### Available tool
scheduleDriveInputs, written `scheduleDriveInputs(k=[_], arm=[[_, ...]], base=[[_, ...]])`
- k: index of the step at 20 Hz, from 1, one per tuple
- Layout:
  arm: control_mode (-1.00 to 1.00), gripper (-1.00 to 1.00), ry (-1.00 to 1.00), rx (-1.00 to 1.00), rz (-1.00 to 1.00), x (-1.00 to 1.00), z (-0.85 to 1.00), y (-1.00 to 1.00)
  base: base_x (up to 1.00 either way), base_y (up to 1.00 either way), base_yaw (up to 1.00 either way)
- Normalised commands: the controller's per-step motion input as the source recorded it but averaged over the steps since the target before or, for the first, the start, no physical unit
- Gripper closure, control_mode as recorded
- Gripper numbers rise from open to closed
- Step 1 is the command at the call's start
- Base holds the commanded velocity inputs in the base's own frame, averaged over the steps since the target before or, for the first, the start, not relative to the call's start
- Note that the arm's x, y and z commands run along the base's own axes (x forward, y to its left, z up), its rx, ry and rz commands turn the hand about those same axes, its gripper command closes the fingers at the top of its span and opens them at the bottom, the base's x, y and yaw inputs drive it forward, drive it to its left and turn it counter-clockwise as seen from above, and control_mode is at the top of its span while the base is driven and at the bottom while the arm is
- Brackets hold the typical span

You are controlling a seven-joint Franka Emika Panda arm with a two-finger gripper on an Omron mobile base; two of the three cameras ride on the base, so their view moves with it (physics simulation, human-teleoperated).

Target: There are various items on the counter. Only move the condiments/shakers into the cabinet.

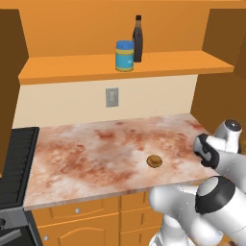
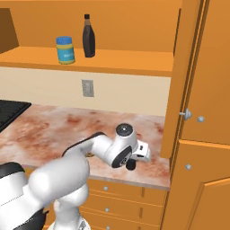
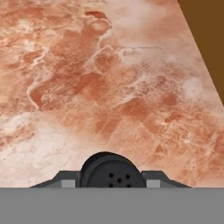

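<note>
No writing can be read on the tall dark brown bottle [image 1: 138, 38] or on the squat yellow-and-blue jar [image 1: 124, 55] with a blue lid, which stand just beside each other on the shelf board of the orange wooden cabinet [image 1: 72, 67]. In the hand view the pincer [image 3: 111, 180] sits low over the mottled reddish-brown and cream desk [image 3: 87, 87] with the small black shaker [image 3: 111, 171] between its two dark finger tips [image 3: 65, 181], but whether they already clench it cannot be told. A small round brown pastry [image 1: 153, 161] lies on the desk, apart from the arm.

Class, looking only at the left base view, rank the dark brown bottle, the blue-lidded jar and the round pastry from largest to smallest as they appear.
1. Dark brown bottle, tallest.
2. Blue-lidded jar, shorter but wider; close to the bottle in overall area.
3. Round pastry, clearly smallest, though nearest the camera.
</note>
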Motion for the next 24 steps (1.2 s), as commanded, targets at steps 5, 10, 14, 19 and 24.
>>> scheduleDriveInputs(k=[5, 10, 14, 19, 24], arm=[[-1.0, 1.0, -0.14, 0.0, 0.0, -0.1, 1.0, 0.12], [-1.0, 1.0, -0.08, -0.02, 0.0, -0.02, 1.0, 0.29], [-1.0, 1.0, -0.02, -0.08, 0.0, 0.0, 1.0, 0.22], [-1.0, 1.0, -0.01, -0.09, 0.0, 0.0, 1.0, 0.05], [-1.0, 1.0, -0.02, -0.09, 0.0, 0.0, 1.0, 0.01]], base=[[0.0, 0.0, 0.0], [0.0, 0.0, 0.0], [0.0, 0.0, 0.0], [0.0, 0.0, 0.0], [0.0, 0.0, 0.0]])
